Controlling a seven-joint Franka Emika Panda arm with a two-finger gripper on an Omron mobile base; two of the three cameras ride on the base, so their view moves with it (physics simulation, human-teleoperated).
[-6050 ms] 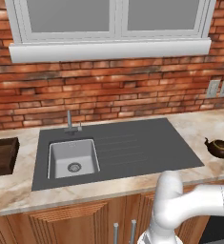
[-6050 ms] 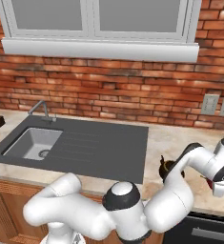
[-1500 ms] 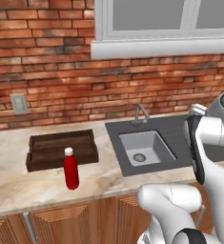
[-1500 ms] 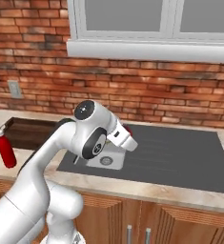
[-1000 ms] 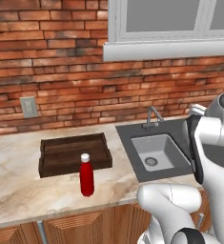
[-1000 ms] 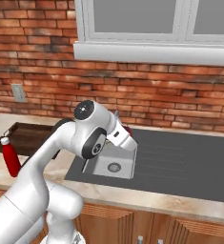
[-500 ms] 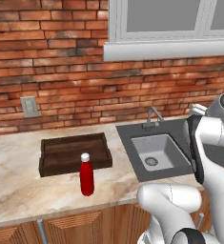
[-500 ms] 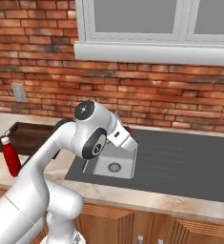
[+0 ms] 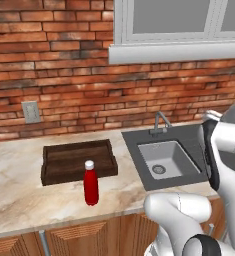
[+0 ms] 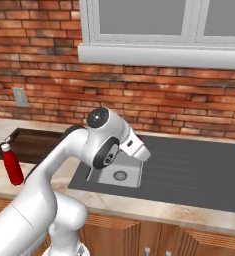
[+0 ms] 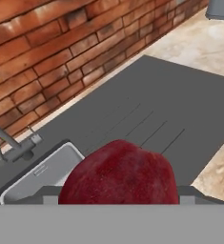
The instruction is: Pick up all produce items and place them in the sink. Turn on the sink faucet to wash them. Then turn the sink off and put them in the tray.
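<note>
The arm has shifted slightly since a moment ago; gripper [image 11: 118, 202] jaws hug 1 red fruit [image 11: 119, 172] above the ribbed surround; next, drop it into the sink [image 9: 165, 157].

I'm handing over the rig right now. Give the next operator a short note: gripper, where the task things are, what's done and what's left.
Gripper: holds the dark-red produce item, seen in the hand view above the ribbed surround.
Sink: basin bare, no water visible from the faucet.
Tray: on the counter to the left of the sink, nothing in it; red bottle stands in front of it.
Done: produce picked up.
Left: drop it in the sink, run the faucet and shut it off, move it to the tray.
</note>
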